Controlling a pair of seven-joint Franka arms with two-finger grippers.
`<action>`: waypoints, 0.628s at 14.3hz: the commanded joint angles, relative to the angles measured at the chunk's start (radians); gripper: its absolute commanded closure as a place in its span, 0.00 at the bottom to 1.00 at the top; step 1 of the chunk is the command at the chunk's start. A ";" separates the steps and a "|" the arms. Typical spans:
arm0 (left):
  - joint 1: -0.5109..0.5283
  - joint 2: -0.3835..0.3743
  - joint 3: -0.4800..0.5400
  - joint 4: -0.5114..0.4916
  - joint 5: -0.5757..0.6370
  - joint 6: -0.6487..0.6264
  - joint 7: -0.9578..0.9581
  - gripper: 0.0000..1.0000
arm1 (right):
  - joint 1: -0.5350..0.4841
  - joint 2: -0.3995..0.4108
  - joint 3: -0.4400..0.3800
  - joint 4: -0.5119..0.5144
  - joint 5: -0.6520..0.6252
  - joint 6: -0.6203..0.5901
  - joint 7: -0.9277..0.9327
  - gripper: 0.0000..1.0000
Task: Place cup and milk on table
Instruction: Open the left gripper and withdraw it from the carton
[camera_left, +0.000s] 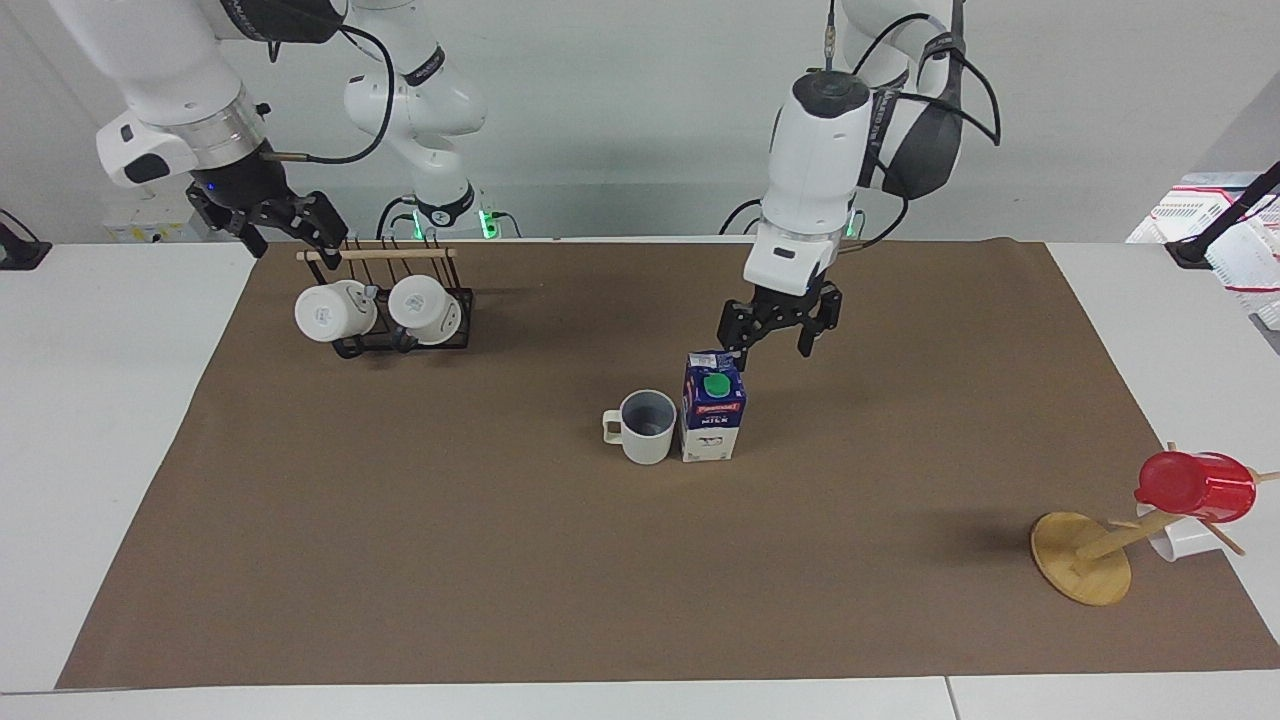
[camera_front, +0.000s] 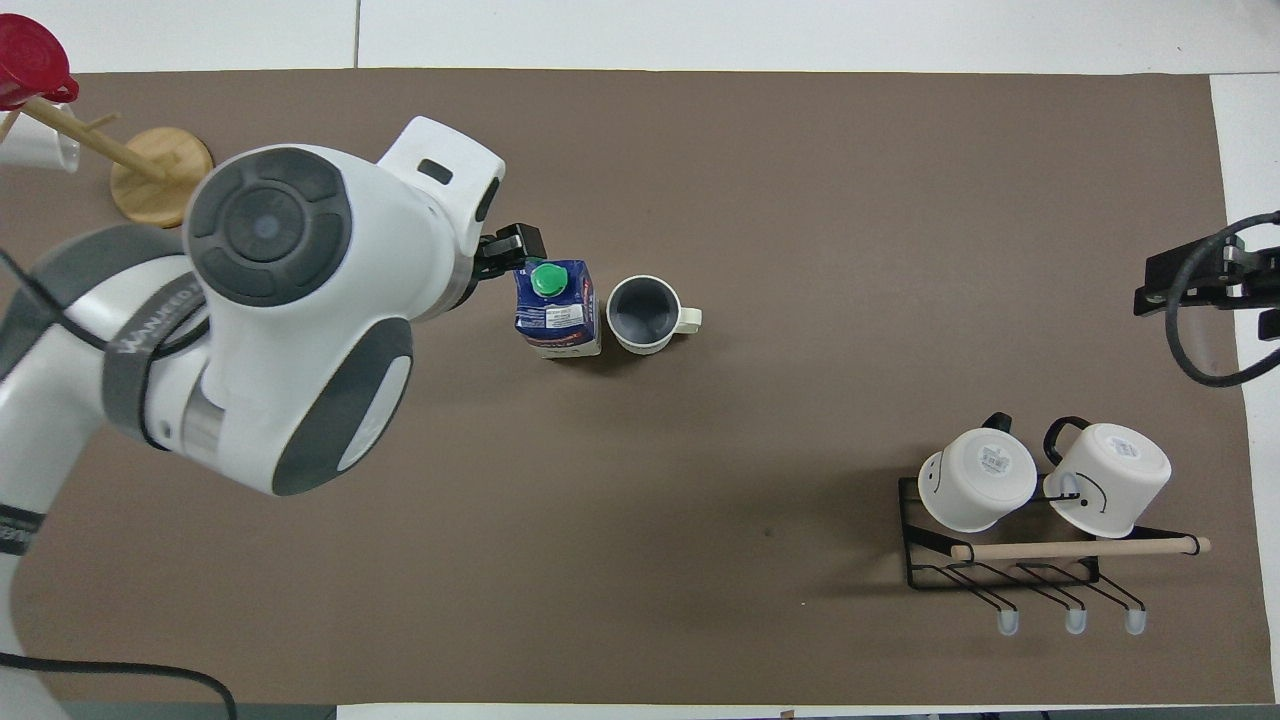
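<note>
**Mid-table: one carton, one cup, both standing free**

Across the table (camera_left: 120, 420) in the facing view, one gable-top milk (camera_left: 714, 405) carton and one cream ceramic cup (camera_left: 645, 427) stand upright, just beside each other at the brown mat's middle. Left end effector (camera_left: 778, 336) hangs above the mat, fingers spread, holding nothing. Right end effector (camera_left: 268, 223), also parted and empty, is high up and off to the side of the wire rack (camera_left: 400, 300) near the corner.

From overhead: two white mugs (camera_front: 978, 480) tilt on the rack; one red cup (camera_front: 30, 62) sits on one wooden stand (camera_front: 160, 176) at the left arm's end.
</note>
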 joint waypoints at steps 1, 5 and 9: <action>0.043 -0.046 0.001 -0.021 -0.025 -0.080 0.107 0.00 | -0.014 -0.009 0.004 -0.005 -0.001 0.006 -0.019 0.00; 0.176 -0.072 0.001 -0.021 -0.025 -0.135 0.305 0.00 | -0.014 -0.012 0.004 -0.013 -0.004 0.021 -0.034 0.00; 0.299 -0.085 0.006 -0.012 -0.025 -0.171 0.477 0.00 | -0.014 -0.006 0.007 -0.002 -0.014 0.045 -0.125 0.00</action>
